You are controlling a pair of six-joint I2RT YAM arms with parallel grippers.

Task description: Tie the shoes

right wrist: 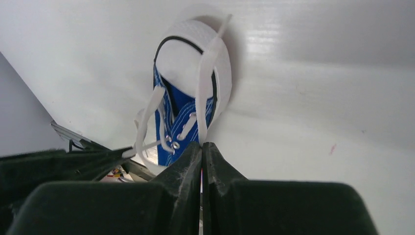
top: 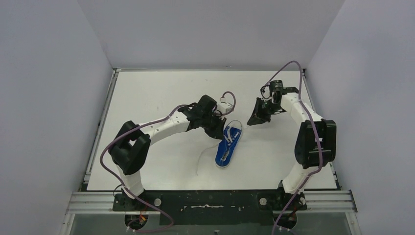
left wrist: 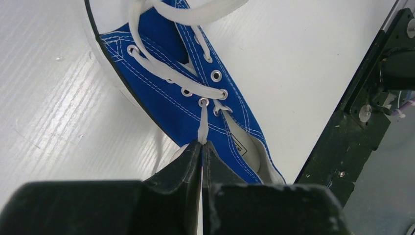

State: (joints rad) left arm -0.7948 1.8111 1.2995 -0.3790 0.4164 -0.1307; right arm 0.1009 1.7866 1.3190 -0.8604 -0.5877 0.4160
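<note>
Left hand (left wrist: 201,143) pinching sneaker (left wrist: 161,93) lace (left wrist: 202,123) at eyelet (left wrist: 203,102), right hand (right wrist: 201,143) pinching lace over toe (right wrist: 186,61), wrist views only

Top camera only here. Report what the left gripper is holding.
Observer: The left gripper is shut on a lace strand coming from a sneaker eyelet.
Operator: Now the right one.
Observer: The right gripper is shut too. A second strand runs over the white toe cap to its fingertips and looks pinched there.
Operator: Confirm there is no knot yet.
Observer: No knot shows in either wrist view.
</note>
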